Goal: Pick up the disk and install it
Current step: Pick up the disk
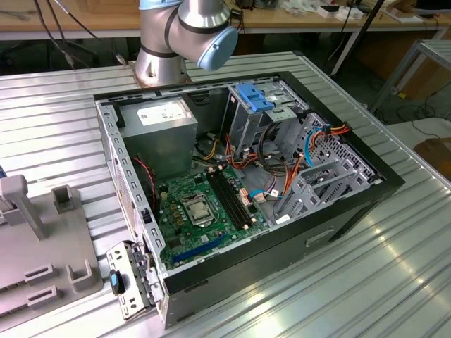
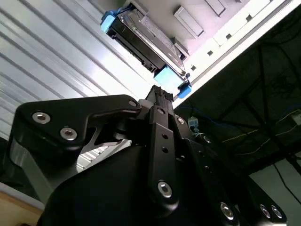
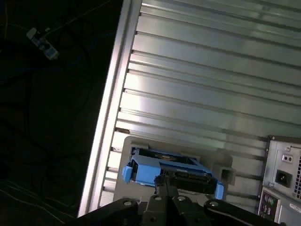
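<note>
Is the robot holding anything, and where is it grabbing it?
No. The gripper is right at the edge of the disk, which lies on a grey stand, but it is shut on nothing.

Exterior view overlooks the case (image 1: 268, 264) — both wrist views share the disk (image 2: 143, 40) (image 3: 174, 165).

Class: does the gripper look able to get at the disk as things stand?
Probably yes: in the first wrist view the gripper sits right at the disk, on its grey stand, with nothing between them.

a robotics lab: opened computer case (image 1: 239, 176) on ribbed metal bench (image 1: 352, 282).
</note>
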Robot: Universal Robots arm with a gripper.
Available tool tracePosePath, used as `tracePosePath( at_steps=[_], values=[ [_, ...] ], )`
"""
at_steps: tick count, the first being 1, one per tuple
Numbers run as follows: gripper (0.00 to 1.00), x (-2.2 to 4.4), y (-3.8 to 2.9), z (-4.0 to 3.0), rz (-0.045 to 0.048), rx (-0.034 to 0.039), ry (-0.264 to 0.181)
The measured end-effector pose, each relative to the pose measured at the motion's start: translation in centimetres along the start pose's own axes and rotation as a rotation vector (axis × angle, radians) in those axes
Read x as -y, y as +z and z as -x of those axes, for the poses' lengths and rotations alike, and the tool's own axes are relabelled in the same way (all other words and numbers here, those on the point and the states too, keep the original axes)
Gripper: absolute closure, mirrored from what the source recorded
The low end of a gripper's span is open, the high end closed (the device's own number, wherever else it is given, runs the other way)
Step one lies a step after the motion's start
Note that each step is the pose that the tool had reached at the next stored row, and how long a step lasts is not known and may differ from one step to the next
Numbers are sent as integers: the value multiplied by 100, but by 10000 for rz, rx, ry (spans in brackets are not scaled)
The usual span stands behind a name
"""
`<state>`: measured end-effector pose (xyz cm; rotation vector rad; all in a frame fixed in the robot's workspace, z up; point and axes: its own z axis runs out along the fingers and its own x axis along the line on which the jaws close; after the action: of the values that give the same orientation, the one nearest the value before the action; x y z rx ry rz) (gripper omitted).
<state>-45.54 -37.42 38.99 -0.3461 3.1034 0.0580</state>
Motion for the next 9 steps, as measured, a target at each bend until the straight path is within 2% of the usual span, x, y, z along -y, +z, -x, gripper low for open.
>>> tracePosePath(
  at_steps=[2,7,9],
  values=[
    [89,0,0,0,16,-24,-708],
    [89,0,-1,-2,37,-60,-1695],
    [89,0,0,-3,51,-80,-2299]
  ],
)
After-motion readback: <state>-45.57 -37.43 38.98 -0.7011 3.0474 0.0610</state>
